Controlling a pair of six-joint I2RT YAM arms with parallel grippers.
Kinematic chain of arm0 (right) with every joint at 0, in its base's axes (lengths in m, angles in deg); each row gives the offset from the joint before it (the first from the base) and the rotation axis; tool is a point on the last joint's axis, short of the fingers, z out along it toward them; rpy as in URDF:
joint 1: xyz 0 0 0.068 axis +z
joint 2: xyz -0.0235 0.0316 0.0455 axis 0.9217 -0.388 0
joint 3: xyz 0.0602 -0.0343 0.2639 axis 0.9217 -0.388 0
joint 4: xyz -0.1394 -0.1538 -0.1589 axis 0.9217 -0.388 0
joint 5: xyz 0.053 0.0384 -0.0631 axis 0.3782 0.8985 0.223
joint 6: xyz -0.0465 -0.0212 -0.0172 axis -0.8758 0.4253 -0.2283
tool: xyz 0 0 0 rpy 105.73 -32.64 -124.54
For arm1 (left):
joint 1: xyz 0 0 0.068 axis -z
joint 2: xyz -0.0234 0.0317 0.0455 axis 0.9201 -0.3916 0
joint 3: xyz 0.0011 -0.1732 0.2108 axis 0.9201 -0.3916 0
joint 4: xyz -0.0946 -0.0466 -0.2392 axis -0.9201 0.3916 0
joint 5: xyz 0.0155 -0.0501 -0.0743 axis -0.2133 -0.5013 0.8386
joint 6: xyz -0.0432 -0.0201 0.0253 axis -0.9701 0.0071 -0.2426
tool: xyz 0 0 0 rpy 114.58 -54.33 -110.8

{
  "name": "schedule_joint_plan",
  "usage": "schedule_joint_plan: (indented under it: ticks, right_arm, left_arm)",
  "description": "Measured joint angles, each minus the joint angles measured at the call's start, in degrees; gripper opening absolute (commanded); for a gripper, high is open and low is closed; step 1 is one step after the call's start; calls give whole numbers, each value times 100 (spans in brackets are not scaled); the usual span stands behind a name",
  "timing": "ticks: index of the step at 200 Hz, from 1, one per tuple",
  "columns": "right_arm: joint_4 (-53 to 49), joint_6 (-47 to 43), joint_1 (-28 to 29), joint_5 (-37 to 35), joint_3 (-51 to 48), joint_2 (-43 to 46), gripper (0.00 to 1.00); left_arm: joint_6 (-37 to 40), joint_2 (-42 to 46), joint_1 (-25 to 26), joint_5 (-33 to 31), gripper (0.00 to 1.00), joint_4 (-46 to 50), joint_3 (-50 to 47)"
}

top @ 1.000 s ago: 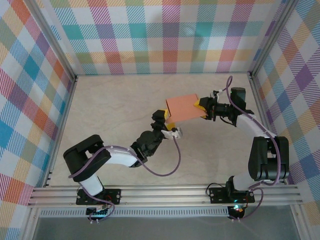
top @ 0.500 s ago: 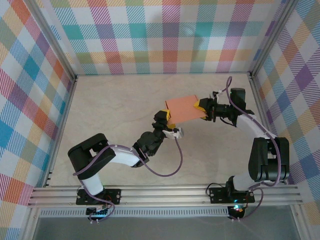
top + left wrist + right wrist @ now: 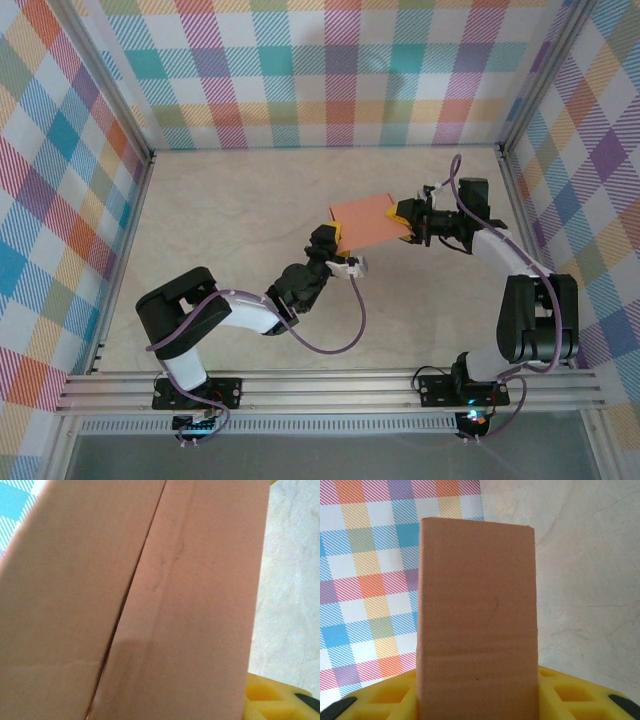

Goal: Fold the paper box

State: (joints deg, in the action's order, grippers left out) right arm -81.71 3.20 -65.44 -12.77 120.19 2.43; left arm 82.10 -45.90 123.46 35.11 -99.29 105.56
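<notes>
I am seeing the right arm reaching in from the right side of the bench (image 3: 220,220) with its elbow bent, the right gripper (image 3: 406,221) clamping one end of the paper box (image 3: 366,220) near the bench's middle. The left arm is stretching low and diagonally toward the box's near left corner, where the left gripper (image 3: 336,238) is sitting, though I cannot tell whether it is grasping. On the left wrist camera a seam is running between two box panels.

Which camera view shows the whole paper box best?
The top external view: the paper box shows its outline, its right end between the right arm's fingers. The right wrist view gives one face; the left wrist view a cropped surface with a seam.
</notes>
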Motion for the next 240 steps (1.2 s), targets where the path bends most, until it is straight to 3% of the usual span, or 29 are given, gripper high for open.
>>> schedule_joint_plan:
  ticks: [56, 117, 160, 240]
  right_arm:
    - [-81, 2, 0, -70, 0, 0, 46]
    - [-479, -195, 11, -212, 223, -4, 67]
    - [-1106, -765, -13, -1005, 516, 210, 80]
    - [-2203, -2787, -98, -3106, 820, 1738, 81]
  left_arm:
    - [-55, 0, 11, 0, 40, 282, 13]
    - [-614, 57, 11, -15, 39, 824, 122]
    - [-1749, 640, -133, 201, 38, 2052, 142]
    - [-4162, 1412, -828, 1370, 37, 3853, 57]
